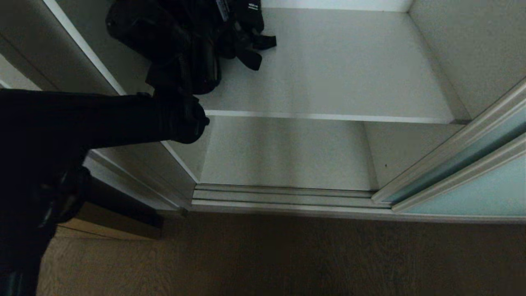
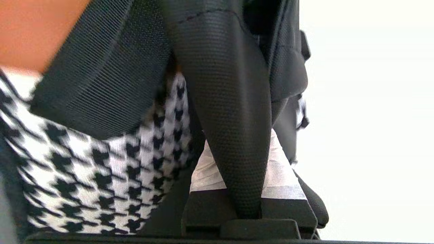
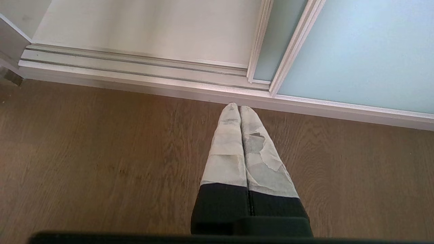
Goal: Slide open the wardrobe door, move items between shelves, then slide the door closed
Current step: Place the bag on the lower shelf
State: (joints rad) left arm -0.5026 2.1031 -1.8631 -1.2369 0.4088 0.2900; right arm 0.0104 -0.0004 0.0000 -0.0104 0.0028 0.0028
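Observation:
The sliding wardrobe door of frosted blue-green glass stands slid to the right, leaving the wardrobe open. A black bag lies at the back left of the upper shelf. My left arm reaches in over that shelf's front edge to the bag. In the left wrist view my left gripper is shut on the bag's padded black strap, beside a houndstooth panel. The lower shelf is bare. My right gripper hangs shut and empty over the wooden floor, close to the door.
A ridged silver floor track runs along the wardrobe's front. The wardrobe's left side wall stands close to my left arm. Brown wooden floor lies in front. An orange surface shows behind the bag.

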